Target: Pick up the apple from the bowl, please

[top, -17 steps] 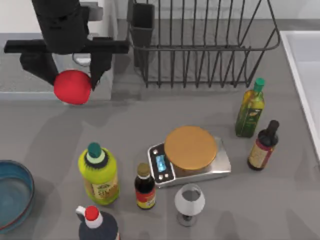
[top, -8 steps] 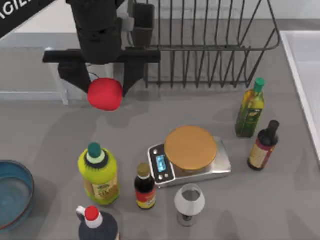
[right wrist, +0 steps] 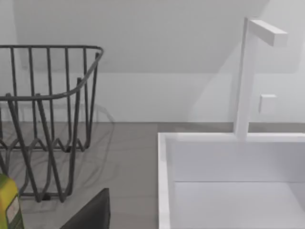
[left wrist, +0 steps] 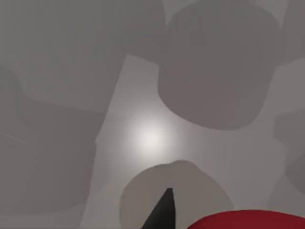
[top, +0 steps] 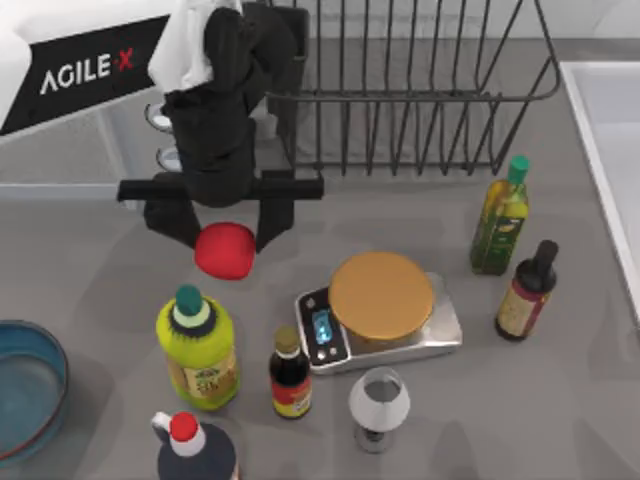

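The apple (top: pixel 224 250), bright red and rounded, hangs above the grey table with my left gripper (top: pixel 224 238) shut on it; its black fingers (top: pixel 275 222) press on either side. It is behind the yellow-green bottle and left of the scale. In the left wrist view the apple (left wrist: pixel 248 220) shows beside one dark fingertip (left wrist: pixel 162 213), with bare table below. The bowl (top: pixel 55 365), teal-blue inside, sits at the table's front left edge, well apart from the apple. A dark part of my right gripper (right wrist: pixel 90 214) shows near the rack and sink.
Below the apple stand a yellow-green bottle (top: pixel 198 350), a small dark bottle (top: pixel 290 372) and a red-capped dark bottle (top: pixel 193 450). The scale (top: pixel 380 310) and a glass (top: pixel 378 402) are mid-table. Two bottles (top: pixel 500 215) stand right. A wire rack (top: pixel 410 90) is behind and a white sink (right wrist: pixel 228 181) at the right.
My left gripper has carried the apple rightward and toward the table's front, from the back left to a spot behind the yellow-green bottle. The other objects have not moved.
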